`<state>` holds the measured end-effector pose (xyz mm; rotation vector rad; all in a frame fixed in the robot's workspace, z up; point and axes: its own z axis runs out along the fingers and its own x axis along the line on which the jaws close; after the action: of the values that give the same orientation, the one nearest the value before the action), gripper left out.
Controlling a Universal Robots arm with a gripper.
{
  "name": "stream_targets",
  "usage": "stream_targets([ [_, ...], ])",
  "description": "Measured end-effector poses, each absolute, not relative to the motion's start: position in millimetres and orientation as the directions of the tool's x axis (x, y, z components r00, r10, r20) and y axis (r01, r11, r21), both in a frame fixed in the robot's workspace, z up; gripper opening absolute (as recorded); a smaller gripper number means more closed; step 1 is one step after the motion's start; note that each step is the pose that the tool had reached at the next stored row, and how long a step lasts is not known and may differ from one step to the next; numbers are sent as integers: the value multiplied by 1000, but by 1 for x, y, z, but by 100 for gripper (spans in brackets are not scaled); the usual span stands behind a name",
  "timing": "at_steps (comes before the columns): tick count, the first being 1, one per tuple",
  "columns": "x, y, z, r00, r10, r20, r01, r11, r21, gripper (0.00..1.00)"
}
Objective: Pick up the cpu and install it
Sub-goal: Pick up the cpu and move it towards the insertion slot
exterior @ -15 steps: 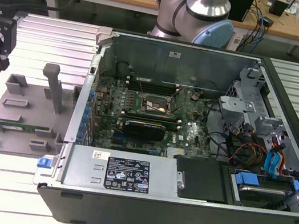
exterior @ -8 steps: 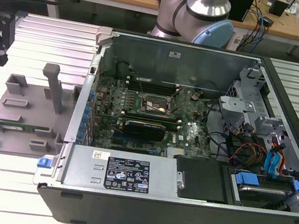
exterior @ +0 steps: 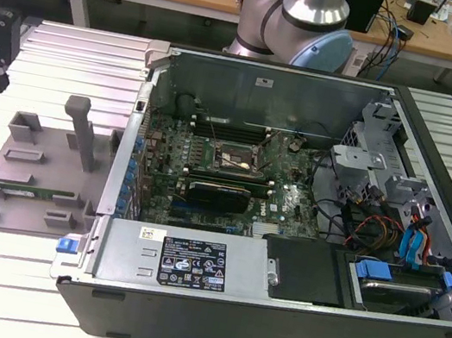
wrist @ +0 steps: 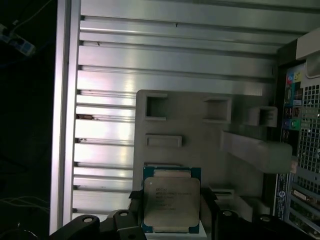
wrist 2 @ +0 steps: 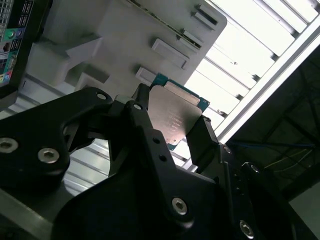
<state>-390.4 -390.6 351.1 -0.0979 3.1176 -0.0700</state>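
Silver square cpu with green rim is pinched in the black gripper: pick-up looks done; fitting likely needs a flat, gentle hold.

Cannot see the low corner of the cpu in the second wrist view: tucked behind the black fingers pinching it. Cannot follow the fingers beside the cpu in the first wrist view: chopped off by the picture's edge. Cannot see the bit of gray tray covered by the cpu in the first wrist view. Cannot read the tiny print on the cpu.
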Motion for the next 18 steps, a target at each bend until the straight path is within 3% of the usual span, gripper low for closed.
stream_targets([
  [18,-390,-390,383,-998,-63,-20,-62,997,-50,55],
])
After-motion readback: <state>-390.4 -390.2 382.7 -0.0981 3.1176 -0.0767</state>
